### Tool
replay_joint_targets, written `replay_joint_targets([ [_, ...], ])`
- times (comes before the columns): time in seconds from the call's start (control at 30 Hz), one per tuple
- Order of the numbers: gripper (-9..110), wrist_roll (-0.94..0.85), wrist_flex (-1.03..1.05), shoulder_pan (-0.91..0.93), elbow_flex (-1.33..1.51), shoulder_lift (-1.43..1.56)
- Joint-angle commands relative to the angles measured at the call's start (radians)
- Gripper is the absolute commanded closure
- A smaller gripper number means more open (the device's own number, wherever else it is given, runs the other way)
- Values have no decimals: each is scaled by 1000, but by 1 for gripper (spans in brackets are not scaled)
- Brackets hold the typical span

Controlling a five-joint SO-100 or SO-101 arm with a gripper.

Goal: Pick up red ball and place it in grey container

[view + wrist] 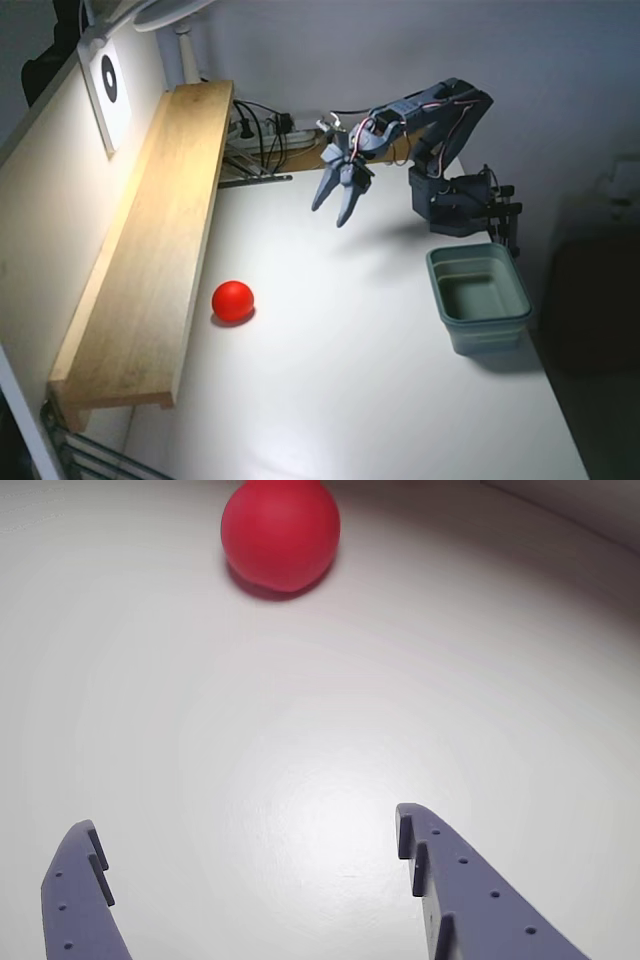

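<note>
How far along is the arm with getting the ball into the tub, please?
Nothing is done yet. The red ball lies on the table beside the wooden shelf, and the grey container is empty. The open claw hangs above the table, holding nothing. Reaching, grasping and placing remain.

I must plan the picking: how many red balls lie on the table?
1: the red ball lies on the white table beside the wooden shelf.

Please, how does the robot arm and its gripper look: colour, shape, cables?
The arm is dull blue-grey plastic, with thin cables along its upper part and a blocky base. The gripper has two long, tapering fingers of the same colour, with small holes and stepped notches on their inner edges.
</note>
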Motion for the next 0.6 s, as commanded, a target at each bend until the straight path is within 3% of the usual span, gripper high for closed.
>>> replay_joint_targets([
  [0.0,63,2,-65,9,54,21],
  [0.57,63,2,-433,9,289,-112],
])
